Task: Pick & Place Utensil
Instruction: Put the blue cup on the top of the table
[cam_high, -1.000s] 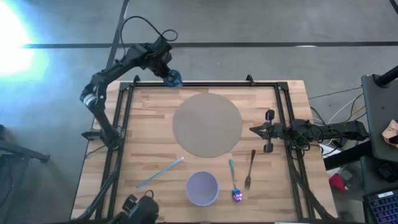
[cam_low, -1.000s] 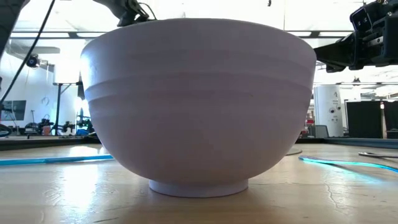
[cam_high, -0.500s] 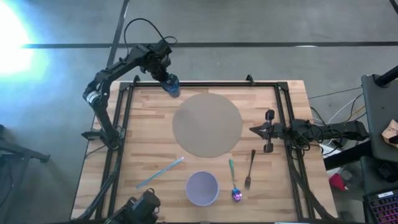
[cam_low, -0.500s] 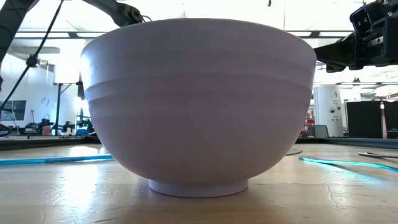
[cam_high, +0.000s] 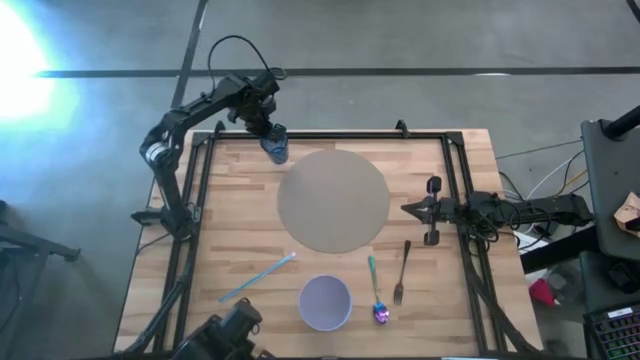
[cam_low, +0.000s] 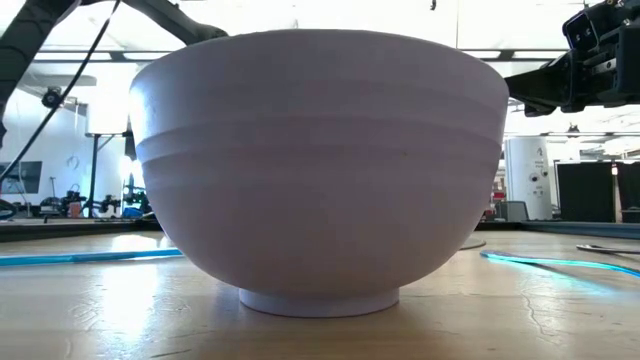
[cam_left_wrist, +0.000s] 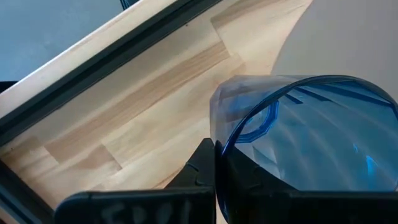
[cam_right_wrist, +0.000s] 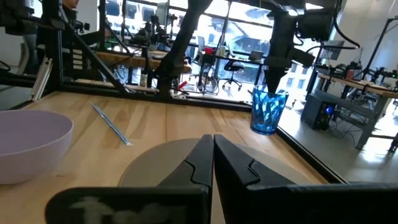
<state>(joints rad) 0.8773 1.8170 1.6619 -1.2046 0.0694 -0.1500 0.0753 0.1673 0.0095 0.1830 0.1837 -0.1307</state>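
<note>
While the bowl (cam_low: 318, 170) blocks the low view, left fingers (cam_high: 274, 140) clamp the blue cup (cam_high: 276, 149)

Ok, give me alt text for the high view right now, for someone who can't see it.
From above: the left gripper holds a blue cup at the table's far-left corner, beside a round mat. Near the front lie a straw, bowl, spoon and fork; the right gripper waits beside the mat.
</note>
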